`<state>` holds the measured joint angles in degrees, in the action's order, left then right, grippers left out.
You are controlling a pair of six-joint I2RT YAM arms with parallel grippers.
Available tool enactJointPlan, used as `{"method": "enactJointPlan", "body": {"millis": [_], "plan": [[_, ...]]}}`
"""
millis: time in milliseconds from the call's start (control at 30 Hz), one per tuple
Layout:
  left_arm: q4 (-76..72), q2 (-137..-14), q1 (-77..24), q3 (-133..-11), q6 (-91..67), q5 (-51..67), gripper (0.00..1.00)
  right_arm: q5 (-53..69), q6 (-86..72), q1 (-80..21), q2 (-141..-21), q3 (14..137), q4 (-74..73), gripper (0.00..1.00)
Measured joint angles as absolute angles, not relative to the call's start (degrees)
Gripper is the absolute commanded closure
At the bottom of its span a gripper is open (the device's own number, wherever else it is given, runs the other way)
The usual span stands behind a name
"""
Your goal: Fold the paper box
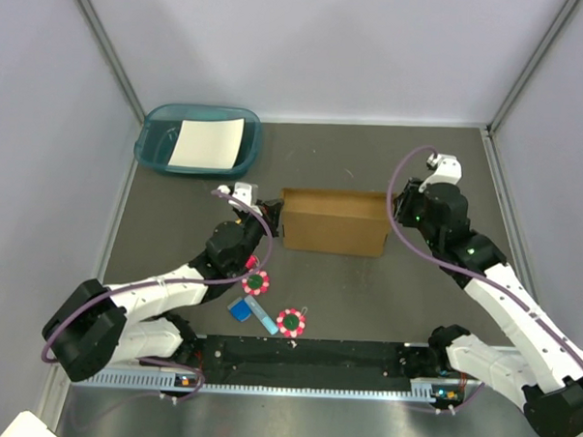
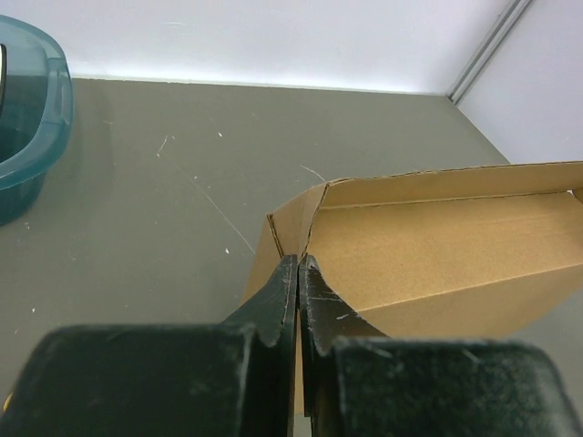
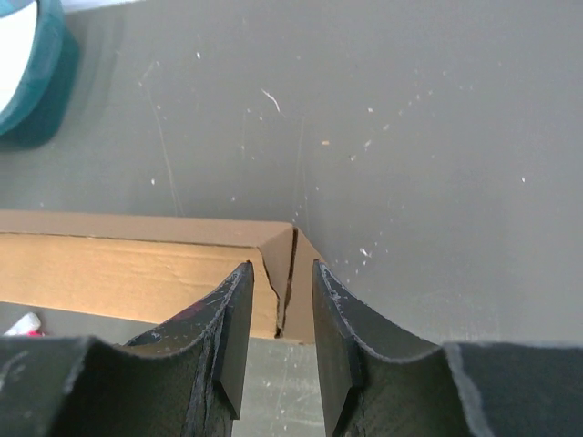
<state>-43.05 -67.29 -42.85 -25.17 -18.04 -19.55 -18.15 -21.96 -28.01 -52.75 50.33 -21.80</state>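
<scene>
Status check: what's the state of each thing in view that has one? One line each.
paper box: partly folded, walls standing, top open.
left gripper: shut, pinching the box's left end wall.
right gripper: open, jaws apart at the box's right corner.
tray: upright, holding a sheet.
white sheet: lying in the tray.

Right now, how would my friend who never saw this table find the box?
Start at the grey table and look at its middle. The box stands there, made of plain brown cardboard with its top open. Don't mistake it for the teal tray in the far left corner or the small red and blue bits at the near edge.
</scene>
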Motion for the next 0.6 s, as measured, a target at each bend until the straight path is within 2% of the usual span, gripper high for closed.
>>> {"method": "enactJointPlan", "body": {"millis": [433,533,567,600], "plan": [[-42.7,-67.3,-42.9,-25.5,-18.0,-20.4,0.99,-18.5,-20.6,-28.0,-54.9,51.4,-19.2,0.78],[-42.6,-67.3,-42.9,-25.5,-18.0,-20.4,0.99,-18.4,-20.6,-28.0,-54.9,51.4,-18.9,0.87],[-42.6,-67.3,-42.9,-25.6,-18.0,-20.4,0.99,-18.3,-20.6,-28.0,-54.9,51.4,-18.9,0.96],[-42.6,-67.3,-43.0,-25.6,-18.0,-20.4,0.99,-18.2,-20.6,-28.0,-54.9,51.3,-18.8,0.99]]}}
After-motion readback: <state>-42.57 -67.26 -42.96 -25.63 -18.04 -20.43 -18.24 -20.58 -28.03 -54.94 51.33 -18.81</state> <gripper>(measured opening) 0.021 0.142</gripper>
